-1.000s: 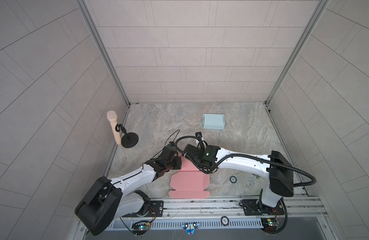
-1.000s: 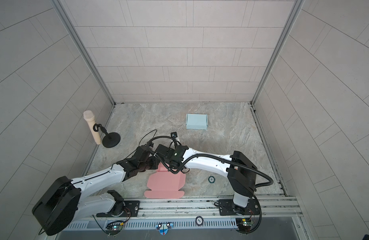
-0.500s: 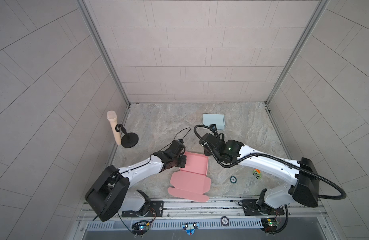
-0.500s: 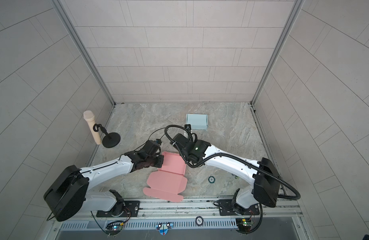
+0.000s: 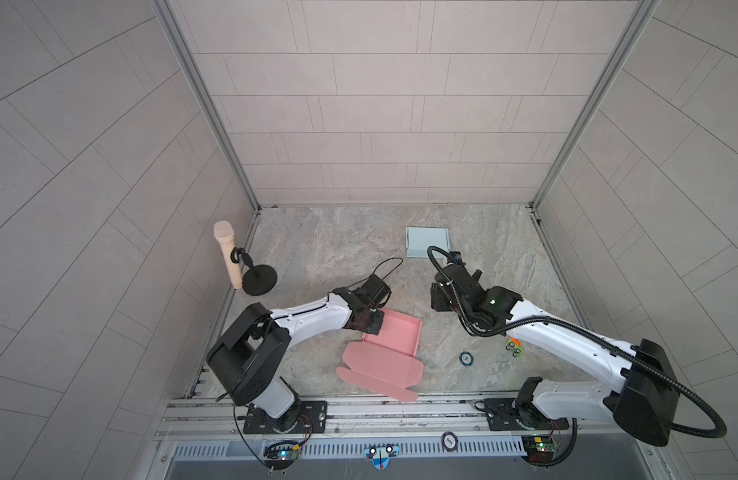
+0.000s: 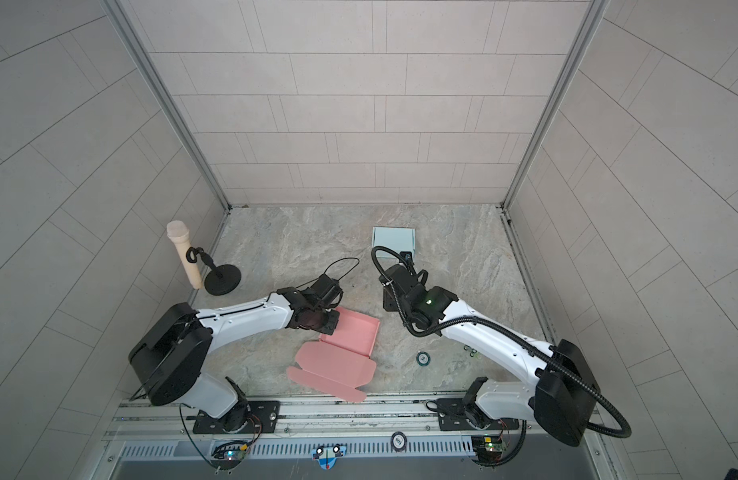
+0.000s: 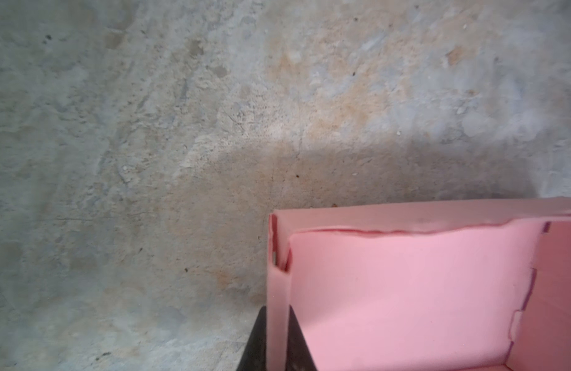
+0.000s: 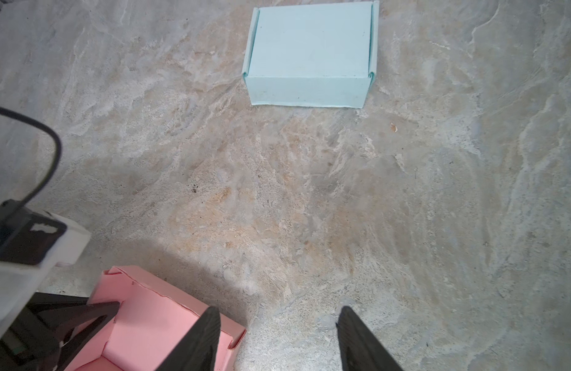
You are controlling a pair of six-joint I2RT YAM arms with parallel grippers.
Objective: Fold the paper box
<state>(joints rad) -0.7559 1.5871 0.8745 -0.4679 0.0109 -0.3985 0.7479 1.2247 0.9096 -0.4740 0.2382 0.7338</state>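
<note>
— Where does the pink paper box [image 5: 394,337] sit?
— Lower centre in both top views, on the mottled, stone-look tabletop [image 5: 338,249]. It is matte card: tray walls up, lid flap lying flat.
— And the fingers?
— The left gripper [image 7: 276,340] pinches one thin side wall. The right gripper [image 8: 277,321] hangs spread and empty nearby.

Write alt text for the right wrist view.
The open right gripper hovers over a stone table, empty. Beside it, the left gripper pinches a wall of the half-folded pink box; a closed pale blue box sits farther off.
</note>
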